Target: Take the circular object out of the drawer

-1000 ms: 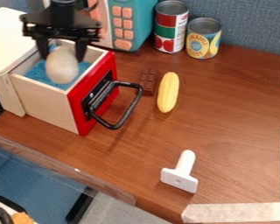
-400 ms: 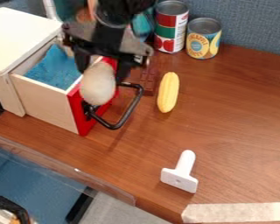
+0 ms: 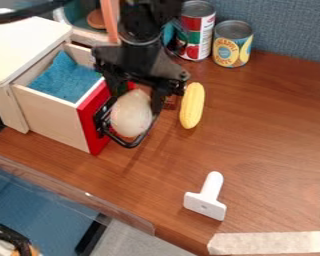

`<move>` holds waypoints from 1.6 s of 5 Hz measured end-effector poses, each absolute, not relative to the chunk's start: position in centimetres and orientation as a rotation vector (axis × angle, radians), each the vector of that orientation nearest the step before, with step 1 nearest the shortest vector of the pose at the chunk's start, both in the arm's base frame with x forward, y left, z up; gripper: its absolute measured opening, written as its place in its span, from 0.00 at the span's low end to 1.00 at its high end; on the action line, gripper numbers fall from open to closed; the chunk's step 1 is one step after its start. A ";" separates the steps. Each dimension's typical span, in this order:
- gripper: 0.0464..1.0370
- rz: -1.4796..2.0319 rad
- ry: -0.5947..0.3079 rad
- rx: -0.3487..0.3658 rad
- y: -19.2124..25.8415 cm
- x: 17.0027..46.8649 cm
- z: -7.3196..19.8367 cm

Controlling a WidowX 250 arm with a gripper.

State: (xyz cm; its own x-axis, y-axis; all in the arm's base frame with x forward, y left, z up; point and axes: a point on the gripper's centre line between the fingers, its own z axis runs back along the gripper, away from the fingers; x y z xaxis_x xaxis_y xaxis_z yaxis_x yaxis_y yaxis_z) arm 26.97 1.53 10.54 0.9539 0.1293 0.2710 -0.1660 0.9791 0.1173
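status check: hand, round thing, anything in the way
Hand closed on pale round object. Object outside the drawer, in front of its black handle. Handle possibly in the way, gap unclear.

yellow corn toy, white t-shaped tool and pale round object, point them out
Yellow corn toy (image 3: pixel 192 106): camera view, mid-body.
White T-shaped tool (image 3: pixel 204 204): camera view, crosspiece.
Pale round object (image 3: pixel 131 114): camera view, middle.

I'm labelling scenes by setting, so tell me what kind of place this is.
Probably a toy kitchen set up on a wooden table: there is a small wooden drawer with a black handle, two food cans, and a yellow corn cob.
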 end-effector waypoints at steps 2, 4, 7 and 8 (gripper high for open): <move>0.69 0.082 -0.181 0.039 -0.3 30.4 8.6; 0.69 0.029 -0.150 0.049 -4.1 31.9 6.8; 0.69 0.025 -0.136 0.057 -6.5 33.3 3.3; 0.69 0.027 -0.117 0.049 -6.5 33.3 2.5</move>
State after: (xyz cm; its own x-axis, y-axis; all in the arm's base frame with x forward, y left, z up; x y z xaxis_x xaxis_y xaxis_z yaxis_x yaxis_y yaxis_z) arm 33.34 -6.48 2.45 0.9928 0.0243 0.1175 -0.0300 0.9984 0.0470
